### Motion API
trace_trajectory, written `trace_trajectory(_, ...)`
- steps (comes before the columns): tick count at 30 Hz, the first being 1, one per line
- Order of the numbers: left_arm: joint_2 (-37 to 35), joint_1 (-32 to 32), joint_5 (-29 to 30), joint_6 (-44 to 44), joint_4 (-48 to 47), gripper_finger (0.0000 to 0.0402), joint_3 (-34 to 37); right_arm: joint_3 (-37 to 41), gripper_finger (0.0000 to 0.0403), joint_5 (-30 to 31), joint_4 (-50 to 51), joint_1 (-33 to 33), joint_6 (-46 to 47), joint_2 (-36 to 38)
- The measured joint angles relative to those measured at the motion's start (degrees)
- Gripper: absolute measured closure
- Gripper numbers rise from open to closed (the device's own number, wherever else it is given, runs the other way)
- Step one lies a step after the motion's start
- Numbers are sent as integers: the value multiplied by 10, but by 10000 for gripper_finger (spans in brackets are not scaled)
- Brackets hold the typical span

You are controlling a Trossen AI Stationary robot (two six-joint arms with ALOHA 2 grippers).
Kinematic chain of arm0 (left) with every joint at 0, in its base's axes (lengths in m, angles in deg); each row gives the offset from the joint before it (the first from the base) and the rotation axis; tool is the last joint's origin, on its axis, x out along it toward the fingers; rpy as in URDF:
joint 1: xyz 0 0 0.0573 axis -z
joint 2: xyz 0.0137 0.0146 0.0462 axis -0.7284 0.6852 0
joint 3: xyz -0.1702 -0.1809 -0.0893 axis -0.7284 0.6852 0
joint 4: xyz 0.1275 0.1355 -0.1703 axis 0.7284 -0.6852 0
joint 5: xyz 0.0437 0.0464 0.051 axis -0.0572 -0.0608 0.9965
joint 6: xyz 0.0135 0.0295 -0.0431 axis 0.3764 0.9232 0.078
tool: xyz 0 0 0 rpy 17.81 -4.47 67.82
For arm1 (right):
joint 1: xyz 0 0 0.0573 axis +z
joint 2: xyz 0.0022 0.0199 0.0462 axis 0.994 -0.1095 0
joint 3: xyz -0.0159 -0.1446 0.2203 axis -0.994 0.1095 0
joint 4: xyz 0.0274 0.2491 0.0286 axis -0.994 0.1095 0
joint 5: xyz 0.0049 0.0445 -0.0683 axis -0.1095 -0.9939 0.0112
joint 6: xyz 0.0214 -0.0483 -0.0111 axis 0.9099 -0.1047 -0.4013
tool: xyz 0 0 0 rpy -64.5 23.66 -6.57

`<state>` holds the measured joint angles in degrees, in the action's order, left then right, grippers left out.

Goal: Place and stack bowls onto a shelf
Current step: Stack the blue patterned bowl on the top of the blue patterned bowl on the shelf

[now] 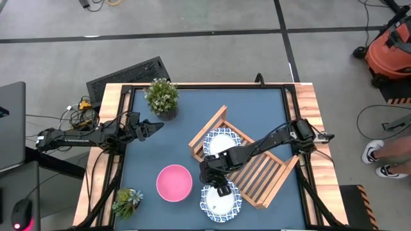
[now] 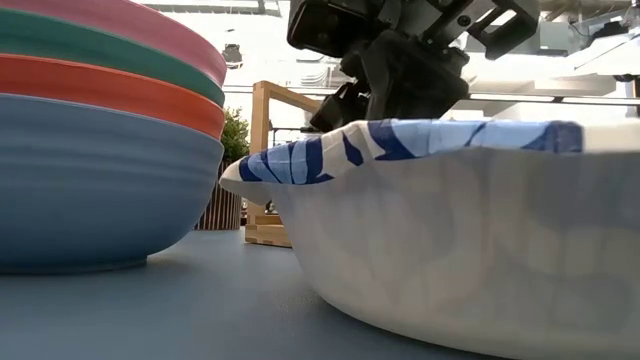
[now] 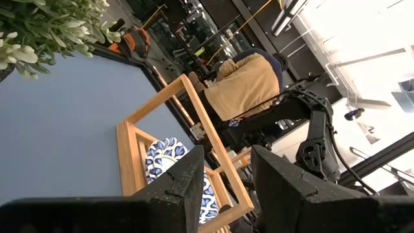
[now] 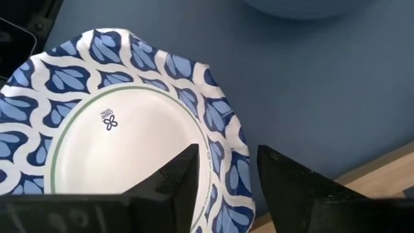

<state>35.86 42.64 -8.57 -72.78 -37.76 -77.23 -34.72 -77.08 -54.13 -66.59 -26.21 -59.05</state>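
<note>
Both arms are black, built of slim tubular links joined by bulkier rounded joint housings. The left arm (image 1: 90,135) carries black cables along its links, and yellow connectors show at its base end. The right arm (image 1: 270,144) has a blocky black wrist and a pale tag near its shoulder joint. Each wrist ends in two flat, matte-black fingers (image 4: 174,188) with a grainy surface and squared, angled tips (image 3: 181,184).

Shelf bowl (image 1: 221,142): I see it partly hidden under the right arm.
Front bowl (image 2: 470,230): cut off by the low view's right and bottom edges.
Bowl stack (image 2: 100,140): cropped at left; I can't count it.
</note>
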Motion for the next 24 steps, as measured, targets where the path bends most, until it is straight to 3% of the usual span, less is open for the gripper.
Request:
trace_trajectory(8,0,0,0,-5,-3,289,0,0,280,0,3,1,2,0)
trace_trajectory(16,0,0,0,-6,-3,289,0,0,384,0,15,1,15,0)
trace_trajectory(24,0,0,0,-6,-7,289,0,0,383,0,16,1,35,0)
